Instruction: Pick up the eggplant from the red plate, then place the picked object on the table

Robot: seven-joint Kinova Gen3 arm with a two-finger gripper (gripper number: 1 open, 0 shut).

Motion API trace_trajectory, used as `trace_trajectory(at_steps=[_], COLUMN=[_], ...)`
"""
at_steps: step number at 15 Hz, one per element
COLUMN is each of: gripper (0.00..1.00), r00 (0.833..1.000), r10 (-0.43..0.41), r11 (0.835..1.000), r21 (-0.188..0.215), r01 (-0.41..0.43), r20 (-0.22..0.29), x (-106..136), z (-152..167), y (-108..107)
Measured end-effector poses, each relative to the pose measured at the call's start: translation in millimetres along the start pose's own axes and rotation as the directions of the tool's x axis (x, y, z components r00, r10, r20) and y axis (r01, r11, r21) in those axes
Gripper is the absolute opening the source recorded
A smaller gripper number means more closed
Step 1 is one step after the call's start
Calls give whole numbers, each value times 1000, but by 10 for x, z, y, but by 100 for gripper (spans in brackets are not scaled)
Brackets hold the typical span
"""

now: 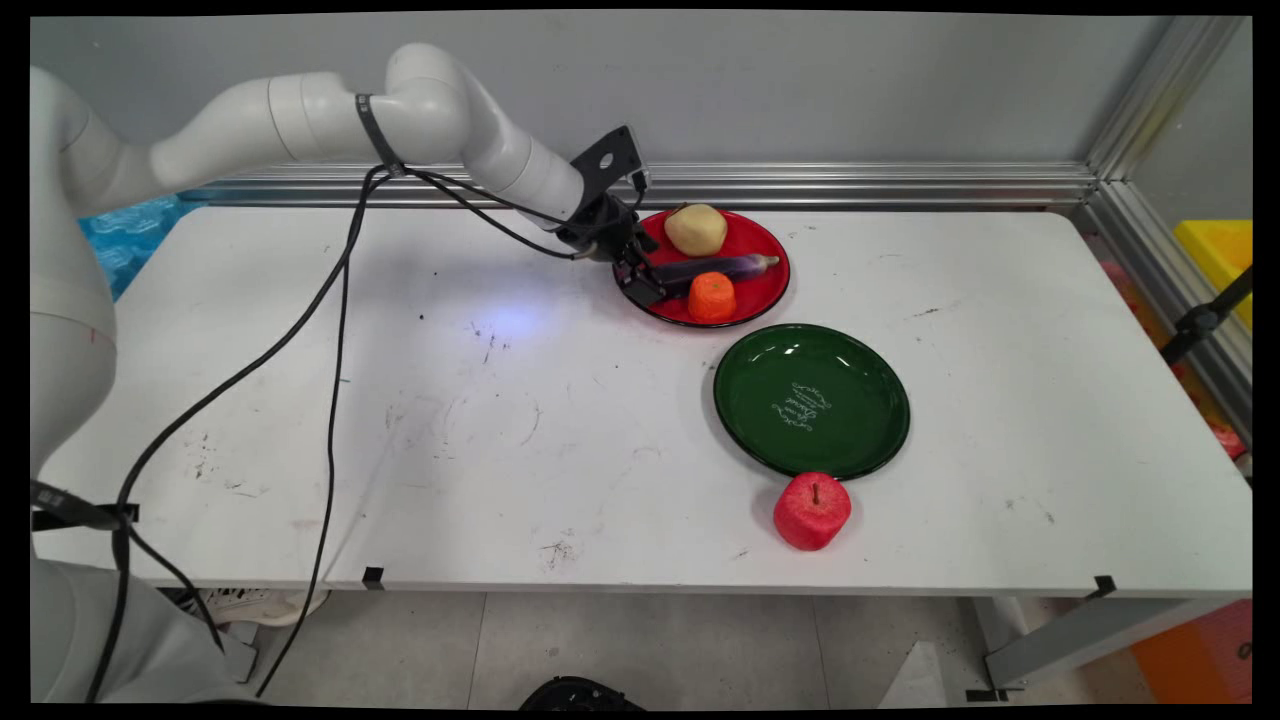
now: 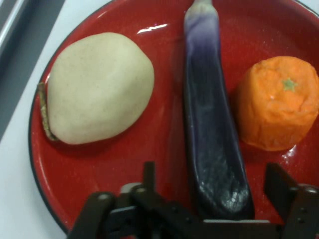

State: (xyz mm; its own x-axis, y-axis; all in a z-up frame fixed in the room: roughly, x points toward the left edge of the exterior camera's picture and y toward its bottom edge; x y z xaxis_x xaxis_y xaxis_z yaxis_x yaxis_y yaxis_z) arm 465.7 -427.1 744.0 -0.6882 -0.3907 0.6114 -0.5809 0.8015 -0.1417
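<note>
Black hand (image 2: pixel 219 199) is seen spread open astride the eggplant's (image 2: pixel 212 134) blunt end, whose tip is hidden; red plate (image 2: pixel 99 164) is cropped.

I work in a lab: bare white table (image 1: pixel 300 450), aluminium framing (image 1: pixel 850 185) along a grey wall (image 1: pixel 800 80)

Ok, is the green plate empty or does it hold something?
Empty. The green plate shows only its white lettering; the red apple sits on the table beside its near rim, not on it.
</note>
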Motion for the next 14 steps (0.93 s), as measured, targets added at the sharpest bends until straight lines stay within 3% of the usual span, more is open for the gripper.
trace_trajectory(at_steps=[1,14], gripper=[0,0], r00=[1000,999], r10=[-4,-32], r11=[1000,999], r21=[-4,-18], r01=[4,32], r20=[0,12], x=[-1,67], z=[10,-3], y=[0,-34])
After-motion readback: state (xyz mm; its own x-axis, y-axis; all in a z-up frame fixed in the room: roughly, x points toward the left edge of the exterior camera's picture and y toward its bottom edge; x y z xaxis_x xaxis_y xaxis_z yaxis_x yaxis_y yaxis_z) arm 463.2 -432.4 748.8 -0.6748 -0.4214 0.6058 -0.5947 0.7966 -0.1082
